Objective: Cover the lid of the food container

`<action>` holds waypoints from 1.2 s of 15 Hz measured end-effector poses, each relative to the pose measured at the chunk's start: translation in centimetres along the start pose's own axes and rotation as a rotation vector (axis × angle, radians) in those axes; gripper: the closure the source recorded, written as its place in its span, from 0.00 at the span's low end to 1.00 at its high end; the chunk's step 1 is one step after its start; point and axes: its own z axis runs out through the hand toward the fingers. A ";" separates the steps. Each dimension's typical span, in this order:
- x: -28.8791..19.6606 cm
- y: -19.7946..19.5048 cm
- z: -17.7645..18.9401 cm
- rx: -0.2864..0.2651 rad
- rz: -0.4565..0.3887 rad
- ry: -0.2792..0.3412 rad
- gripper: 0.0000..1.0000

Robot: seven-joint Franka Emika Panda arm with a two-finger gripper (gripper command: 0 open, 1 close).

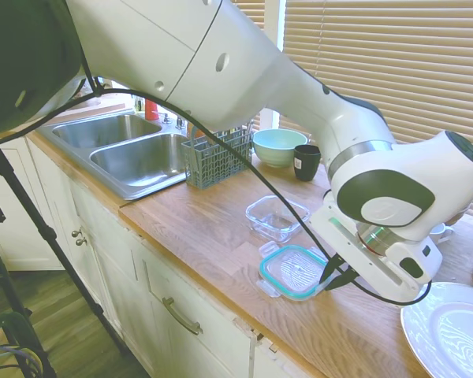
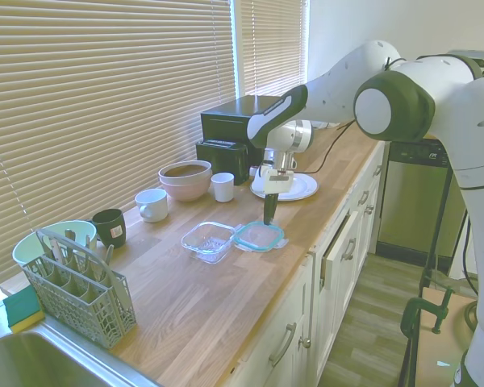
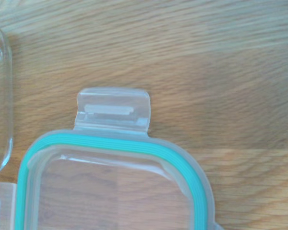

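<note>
Lid fills lower part of frame: teal seal rim, clear panel, wood grain visible through it. One clear snap tab juts from rim onto wooden counter. Food container curved glass edge just beside lid corner.

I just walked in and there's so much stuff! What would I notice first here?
First, the big white robot arm bending over the wooden countertop, its gripper low at the edge of a flat clear lid with a teal rim. Right beside that lid sits a small clear glass dish, empty and uncovered. Farther back there's a shiny steel double sink.
</note>
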 end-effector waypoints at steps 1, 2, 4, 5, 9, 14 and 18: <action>0.0 -0.1 0.0 0.000 0.001 0.001 1.00; -0.1 -0.2 -0.2 0.001 0.001 0.003 1.00; -0.4 -0.6 -0.9 0.006 -0.001 0.013 1.00; -0.7 -0.7 -1.6 0.009 0.000 0.021 1.00; -2.9 -1.1 -5.0 0.025 0.001 0.057 1.00; -6.6 -1.4 -8.3 0.032 -0.011 0.088 1.00; -8.8 -2.6 -10.1 0.032 -0.016 0.112 1.00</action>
